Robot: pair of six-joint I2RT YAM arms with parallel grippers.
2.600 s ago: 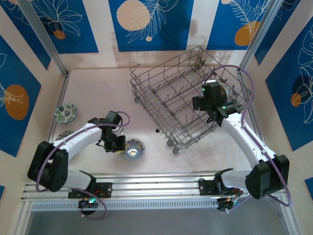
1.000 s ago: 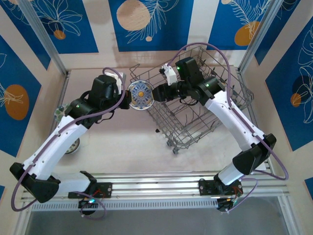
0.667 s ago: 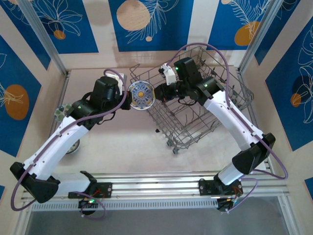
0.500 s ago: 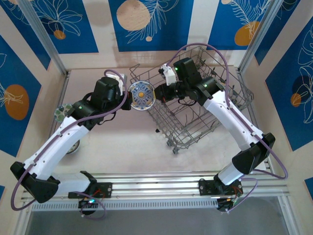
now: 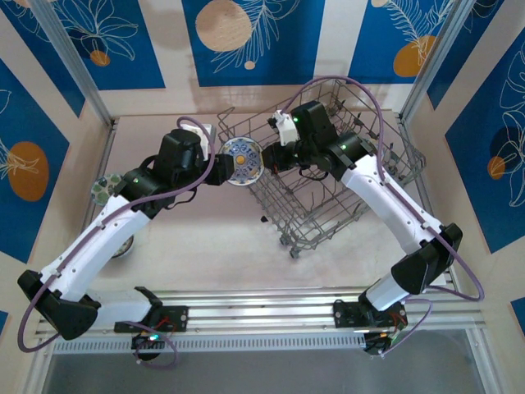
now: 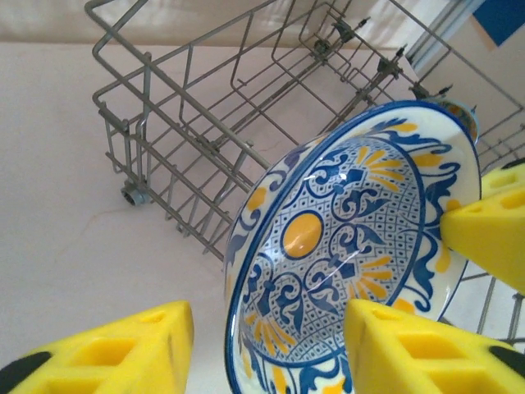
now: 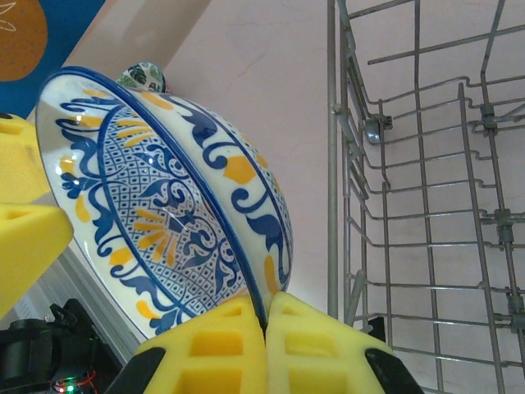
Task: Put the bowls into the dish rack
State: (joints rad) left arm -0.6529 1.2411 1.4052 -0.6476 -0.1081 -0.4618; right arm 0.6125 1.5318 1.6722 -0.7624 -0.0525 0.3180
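Left tool [image 6: 264, 341] has let go; right tool [image 7: 264, 327] pinches the bowl [image 6: 332, 246], partly cropped.

Tabletop [image 5: 205, 254]: pale pink, matt, evenly lit, soft shadows only. Walls [image 5: 336, 41] on left, far and right sides: cream, with blue panels [image 5: 119, 41] bearing white leaf outlines and orange and cream discs. Aluminium posts [image 5: 70, 61] at both far corners. Slotted aluminium rail [image 5: 262, 310] along near edge

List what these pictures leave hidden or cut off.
- Top external: the left arm covers most of a bowl at the table's left edge.
- Right wrist: the held bowl hides part of a green-white bowl.
- Left wrist: the frame's bottom edge cuts off the held bowl's lower rim.
- Top external: the right arm covers part of the dish rack.
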